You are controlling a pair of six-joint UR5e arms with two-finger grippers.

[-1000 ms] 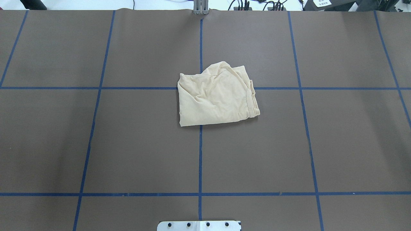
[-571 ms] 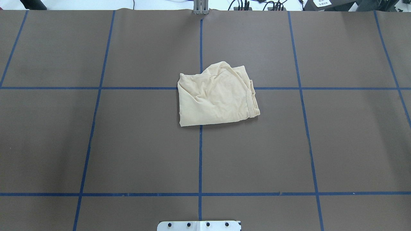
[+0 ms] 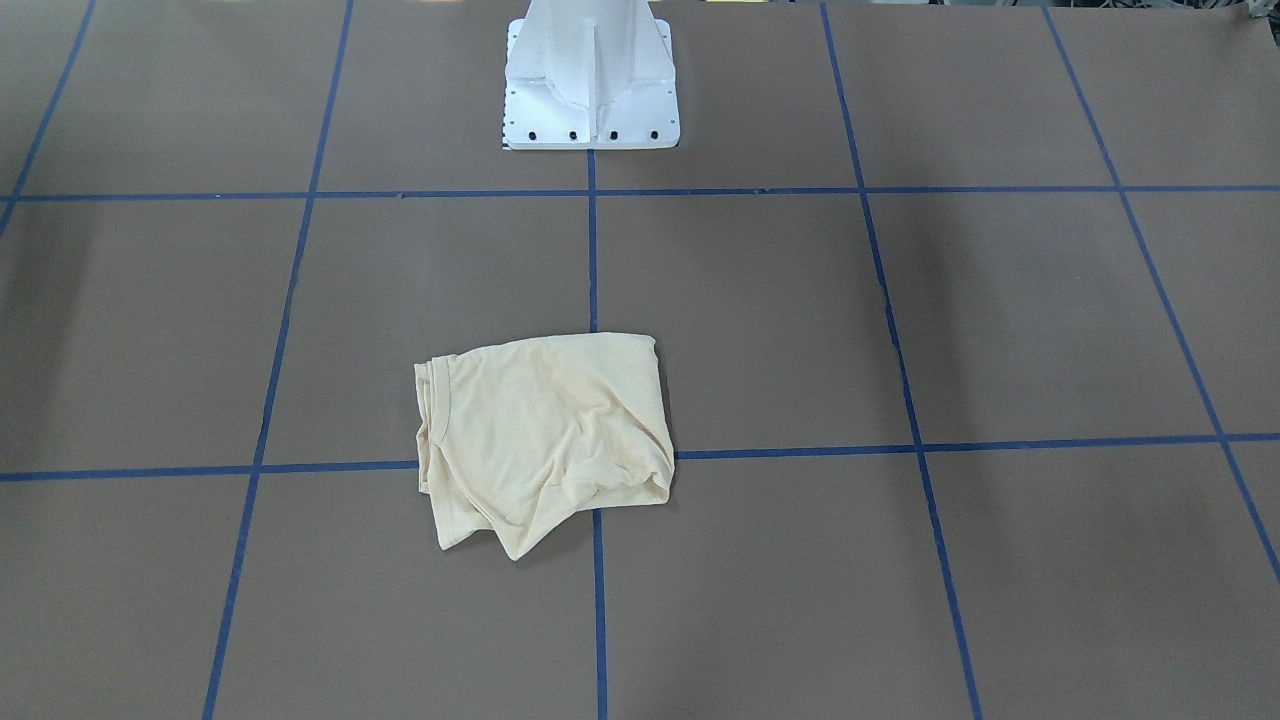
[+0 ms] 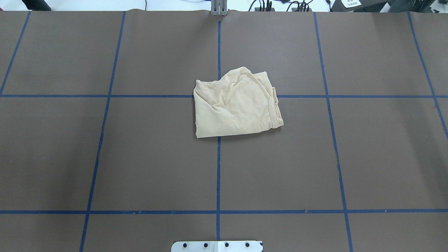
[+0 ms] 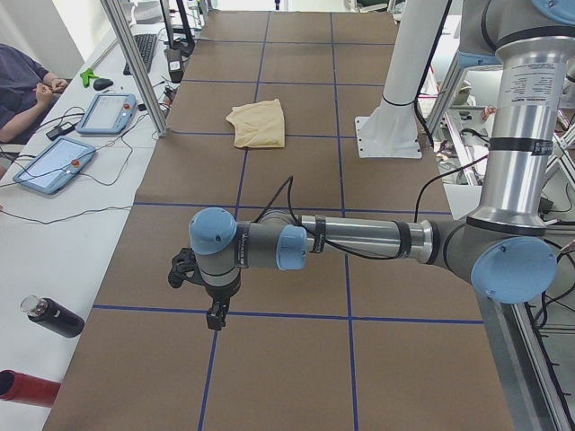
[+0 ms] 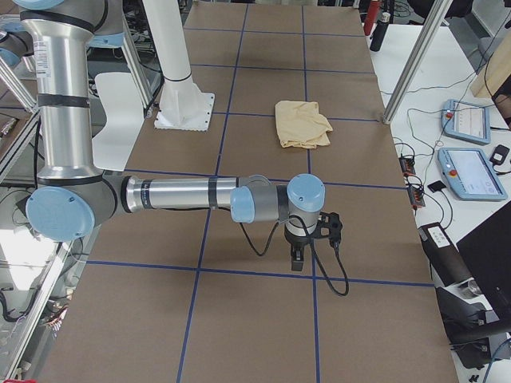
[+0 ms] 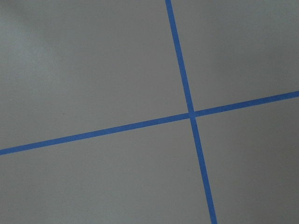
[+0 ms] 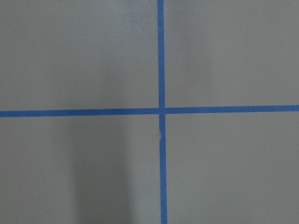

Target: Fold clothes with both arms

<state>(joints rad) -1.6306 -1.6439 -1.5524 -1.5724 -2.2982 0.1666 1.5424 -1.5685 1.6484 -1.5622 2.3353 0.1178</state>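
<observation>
The shirt lies on the table near its centre, over a crossing of the blue tape lines. It is a compact, roughly rectangular pale cream-yellow bundle. In the overhead view, stacked hemmed edges sit at 3 o'clock, a rumpled peak at 12 o'clock, and a smooth fold at 6 o'clock. No print shows.

The left gripper and right gripper each point down over bare table, well apart from the shirt, which lies toward 12 o'clock of each in its side view. Finger opening cannot be determined. Neither touches the cloth.
</observation>
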